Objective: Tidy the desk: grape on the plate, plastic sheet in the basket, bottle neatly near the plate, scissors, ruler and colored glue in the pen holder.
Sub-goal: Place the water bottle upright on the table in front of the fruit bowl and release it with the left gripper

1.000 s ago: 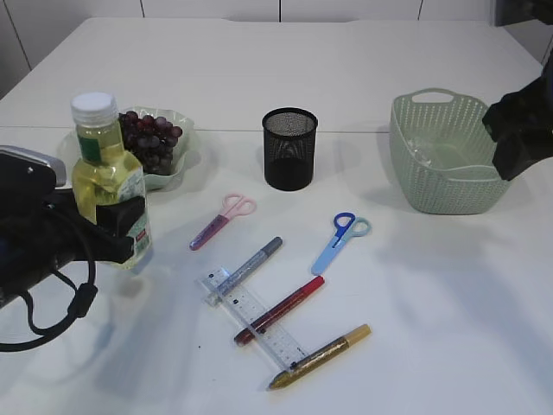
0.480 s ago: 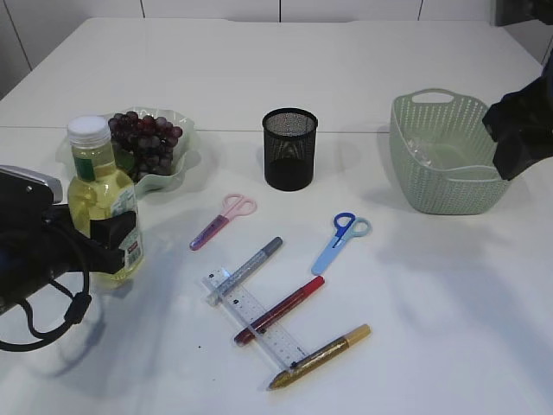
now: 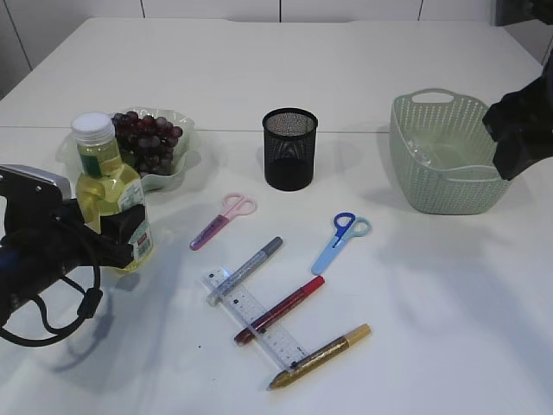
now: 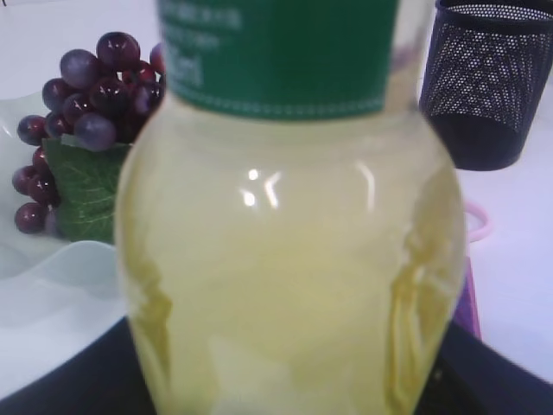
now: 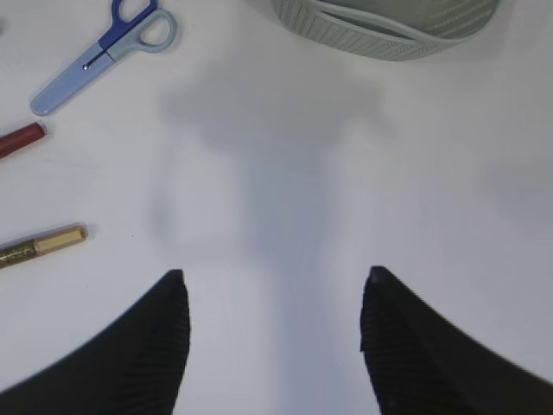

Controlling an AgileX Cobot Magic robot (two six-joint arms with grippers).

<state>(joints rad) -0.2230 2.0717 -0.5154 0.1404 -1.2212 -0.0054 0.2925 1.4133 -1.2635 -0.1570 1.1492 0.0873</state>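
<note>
Left gripper (image 3: 108, 232) is clamped on the bottle (image 3: 110, 199) around its lower body; the jaws grip low so the bottle stays upright, cap up. Bottle sits at 7 o'clock of the plate (image 3: 183, 164), just beside it, which fits the "neatly near the plate" goal. Can't tell whether its base touches the worktop (image 3: 432, 303) or hangs just above. Left wrist view is filled by the bottle, with grapes (image 4: 82, 82) at 10 o'clock and the pen holder (image 4: 488, 78) at 2 o'clock.

Grapes lie on the plate, so that item looks done. Right gripper (image 5: 272, 298) hovers with jaws apart and nothing between them, above bare worktop at 6 o'clock of the basket (image 3: 445, 156), parked clear while the left arm works. Something clear lies in the basket, probably the plastic sheet, hard to be sure.

Still loose on the worktop at 6 o'clock of the pen holder: pink scissors (image 3: 223, 220), blue scissors (image 3: 340, 242), ruler (image 3: 255, 318), and glue pens, silver (image 3: 246, 269), red (image 3: 279, 309), gold (image 3: 320, 356). Silver and red pens lie across the ruler, so judging by that they should be lifted before it. Pen holder stands upright, mouth free, ready to take them.
</note>
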